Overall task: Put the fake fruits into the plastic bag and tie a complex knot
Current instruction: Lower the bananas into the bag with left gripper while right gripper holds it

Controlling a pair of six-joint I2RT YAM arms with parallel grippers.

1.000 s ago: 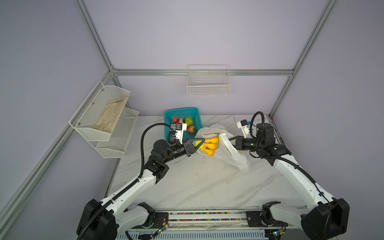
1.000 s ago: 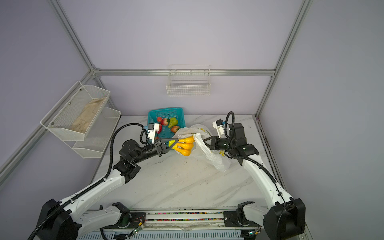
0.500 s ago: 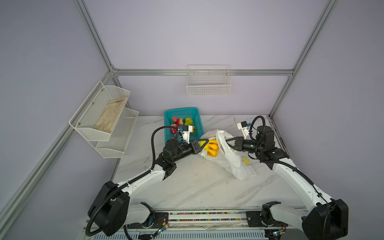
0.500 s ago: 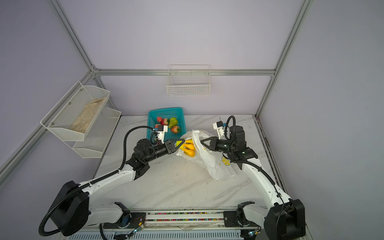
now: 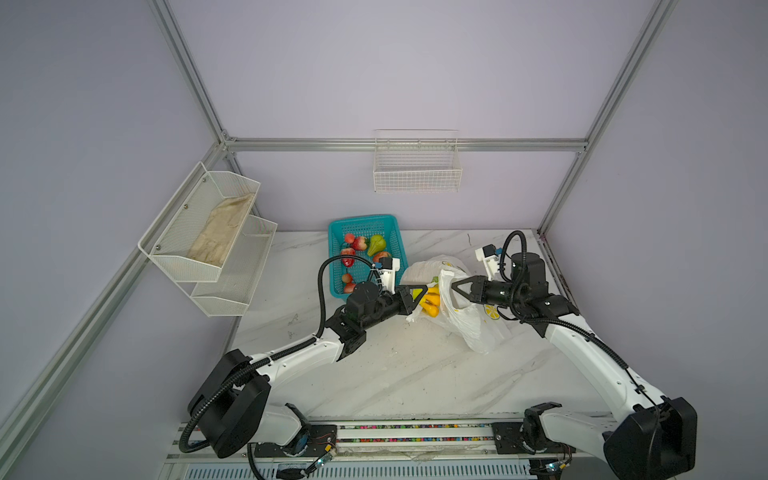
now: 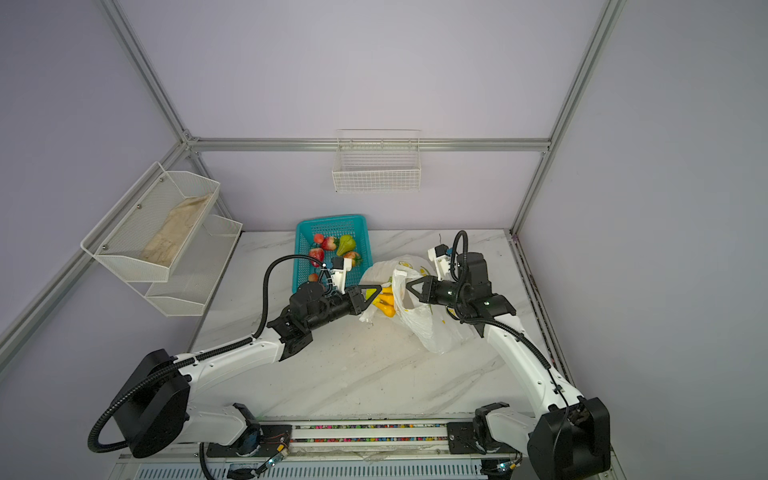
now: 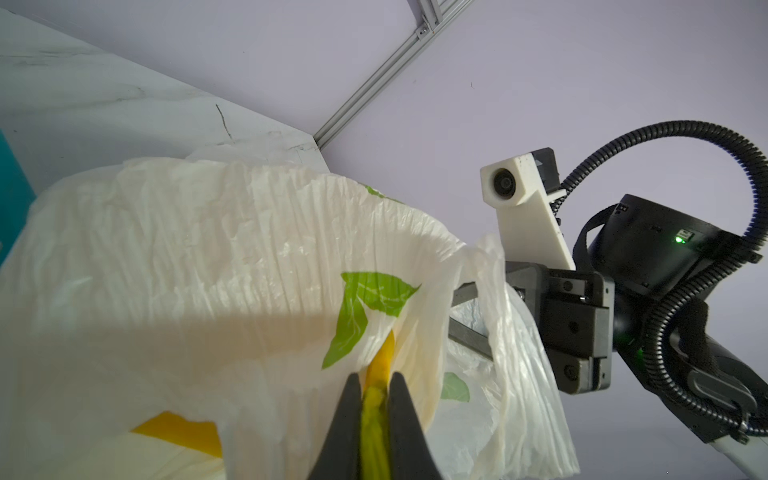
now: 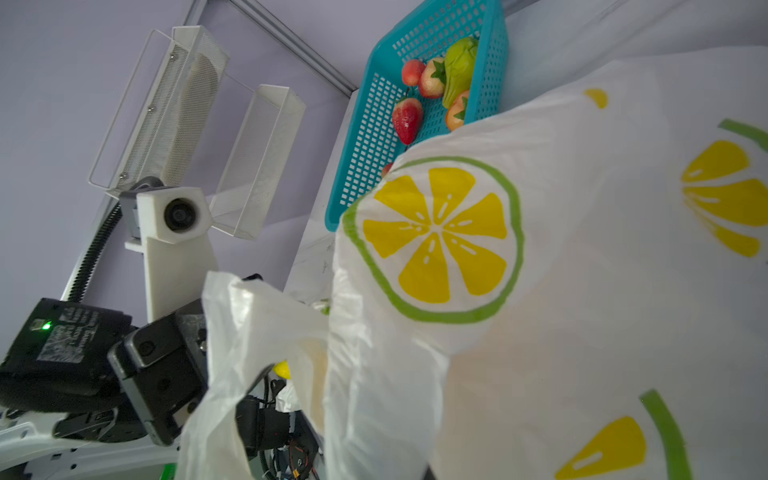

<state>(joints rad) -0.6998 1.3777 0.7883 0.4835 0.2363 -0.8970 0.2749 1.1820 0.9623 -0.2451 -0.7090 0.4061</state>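
While the left gripper (image 7: 372,380) was closed narrowly on the green-yellow stem of the banana bunch (image 5: 431,301), the bunch hung at the mouth of the plastic bag (image 5: 469,324). The bag lay slumped on the table (image 5: 415,374), just beside the teal basket (image 5: 361,219). The right gripper (image 5: 457,286) was pinched tight on the bag's near rim and held it raised. The pear (image 5: 376,244) and the strawberries (image 5: 360,242) were in the basket, so the loading step appeared to be at its start and no knot was tied.

Whether the bunch had fully cleared the rim could not be told; in the left wrist view, film lay creased against the fruit.

Probable faults from this position:
- Release outside the bag. Cause: a fold of film between the bunch and the opening.
- Collapse of the mouth. Cause: thin, slick film slipping from the right gripper's pinch.
- Rotation of the bunch. Cause: grip on the stem only, with the weight hanging beyond it.
- Roll-out after release. Cause: the bag lay slack and tilted.
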